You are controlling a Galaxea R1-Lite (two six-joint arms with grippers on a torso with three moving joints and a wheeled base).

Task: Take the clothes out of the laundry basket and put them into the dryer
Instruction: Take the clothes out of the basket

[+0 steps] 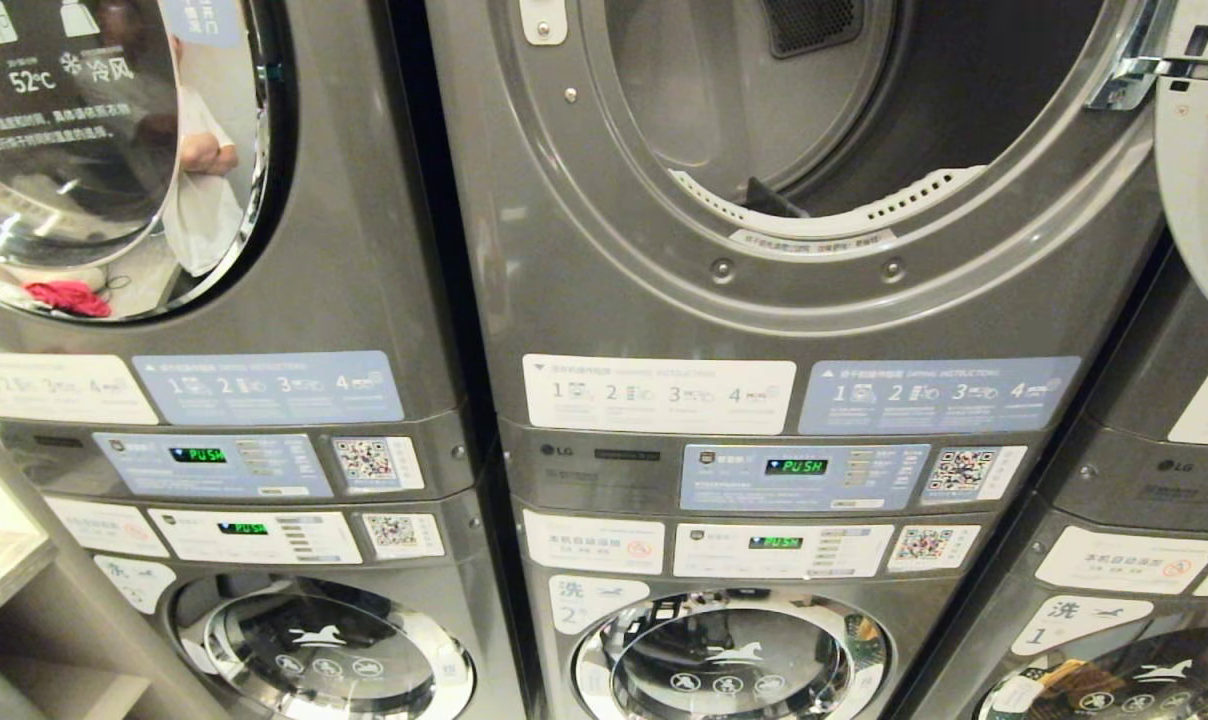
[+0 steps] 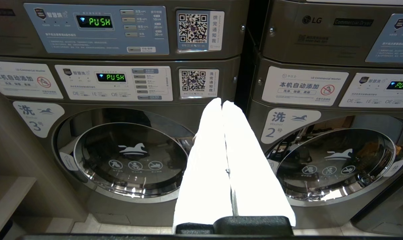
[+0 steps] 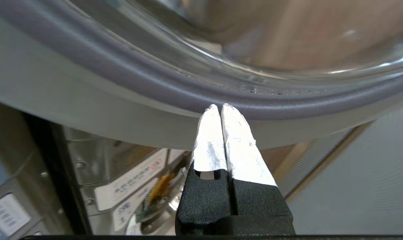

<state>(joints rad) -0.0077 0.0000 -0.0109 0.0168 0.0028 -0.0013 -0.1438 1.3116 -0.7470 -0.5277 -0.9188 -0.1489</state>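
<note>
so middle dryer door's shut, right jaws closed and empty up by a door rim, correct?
Not quite. The head view shows the middle dryer open, drum exposed, its door swung right. The right gripper is closed and empty by a door rim.

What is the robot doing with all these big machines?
It is doing laundry. The middle dryer's door is swung open and its drum looks empty. The right tool is shut, holds nothing, and sits right by the grey rim of that door. The left tool is shut too, parked low in front of the washers. No clothes or basket are in sight.
</note>
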